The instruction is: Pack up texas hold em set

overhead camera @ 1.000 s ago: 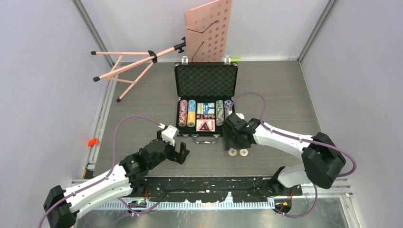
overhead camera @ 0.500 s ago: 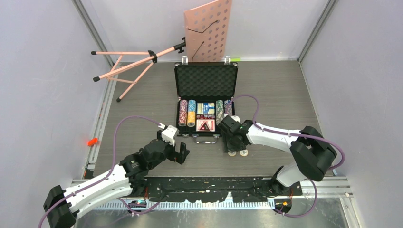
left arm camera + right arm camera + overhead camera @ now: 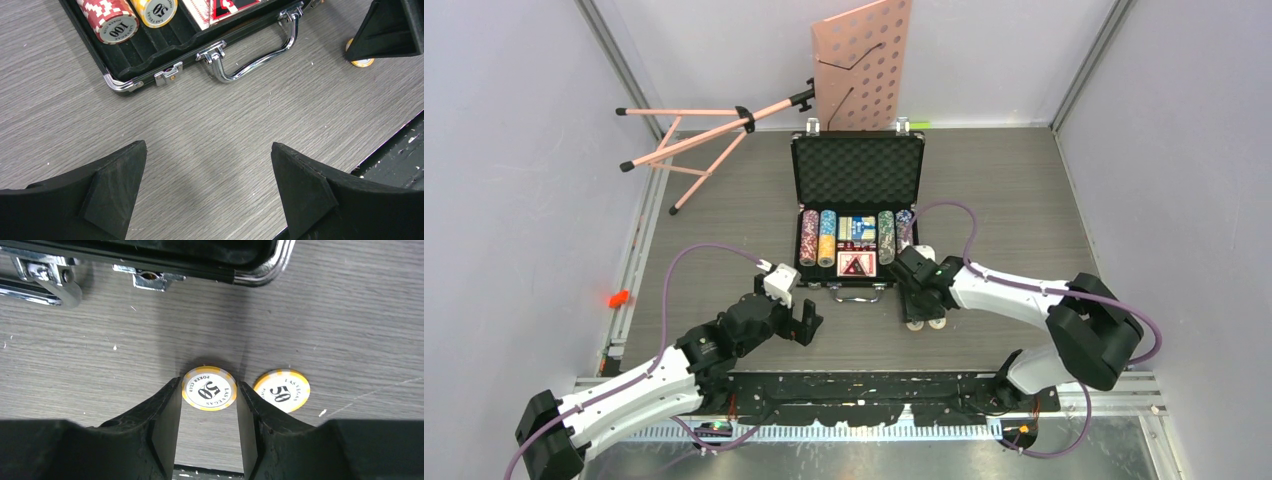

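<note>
Down on the counter [image 3: 100, 350], right gripper [image 3: 208, 387] pinches a yellow chip [image 3: 208, 391] marked "50 Las Vegas Poker Club"; left gripper [image 3: 207, 147] gapes empty.

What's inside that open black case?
Rows of poker chips, card decks and foam lining in the lid. The right arm covers the case's near right corner, so anything there is hidden.

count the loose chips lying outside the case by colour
yellow 50 chips: 2, one of them between the right tool fingers
other colours: 0
total: 2
</note>
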